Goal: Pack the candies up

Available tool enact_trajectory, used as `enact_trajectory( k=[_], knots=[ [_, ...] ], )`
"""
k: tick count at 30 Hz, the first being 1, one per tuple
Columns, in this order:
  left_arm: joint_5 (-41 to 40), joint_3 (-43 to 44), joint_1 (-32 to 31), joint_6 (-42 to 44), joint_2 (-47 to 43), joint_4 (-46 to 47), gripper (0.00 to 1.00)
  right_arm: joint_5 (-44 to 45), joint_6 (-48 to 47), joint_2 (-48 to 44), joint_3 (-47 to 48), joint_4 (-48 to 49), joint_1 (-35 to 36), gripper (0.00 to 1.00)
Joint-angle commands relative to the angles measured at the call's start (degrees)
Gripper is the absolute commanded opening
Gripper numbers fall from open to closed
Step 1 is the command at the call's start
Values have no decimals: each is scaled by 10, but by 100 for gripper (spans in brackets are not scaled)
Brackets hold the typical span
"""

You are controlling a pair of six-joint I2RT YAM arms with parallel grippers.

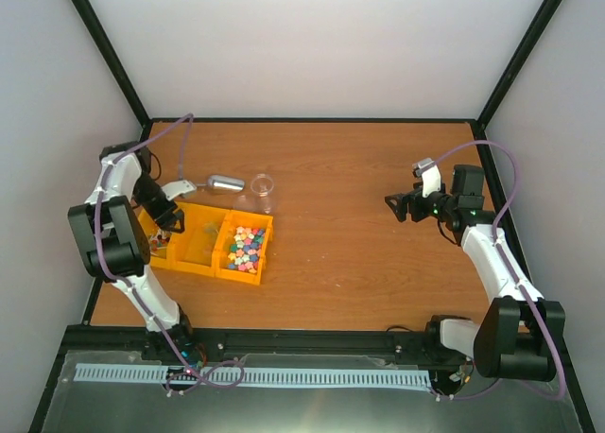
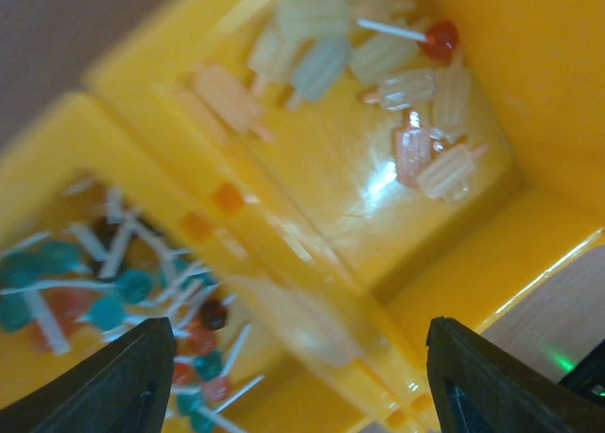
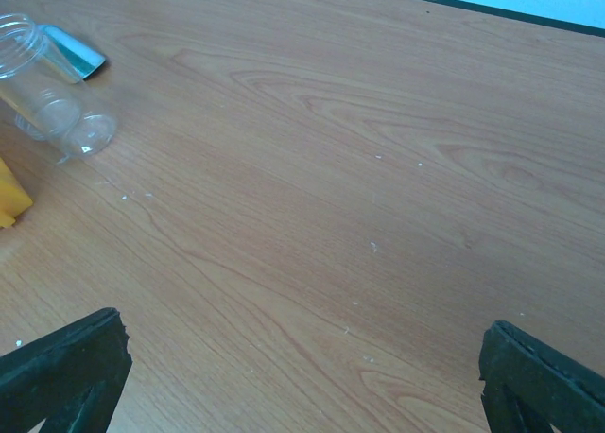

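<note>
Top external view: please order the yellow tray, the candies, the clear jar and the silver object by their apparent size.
1. yellow tray
2. candies and clear jar: they look about alike, so not ranked
3. silver object, slightly smaller

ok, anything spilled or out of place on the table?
Nothing spilled: candies sit inside their yellow bin compartment. The clear jar looks upright beside a silver piece, though I can't be sure.
</note>
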Motion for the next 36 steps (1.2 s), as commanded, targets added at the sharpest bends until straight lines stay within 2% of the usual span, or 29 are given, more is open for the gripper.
enact_trajectory(
  k=[1, 7, 14, 21, 30, 34, 36],
  knots=[
    [8, -45, -5, 3, -3, 16, 74, -11, -9, -4, 12, -5, 4, 100],
    [80, -113, -57, -7, -51, 12, 71, -12, -8, -1, 14, -5, 4, 100],
    [158, -149, -161, -71, -90, 18, 70, -9, -7, -2, 15, -5, 4, 100],
    [223, -135, -272, -135, -85, 33, 69, -24, -26, 13, 41, -27, 5, 100],
    [292, -97, -420, -221, -16, 107, 68, -26, -61, 37, 76, -74, 36, 100],
    [347, -36, -450, -269, 38, 141, 68, -8, -82, 33, 74, -72, 76, 100],
    [377, 9, -450, -264, 64, 117, 67, 19, -89, 38, 74, -61, 107, 100]
  ],
)
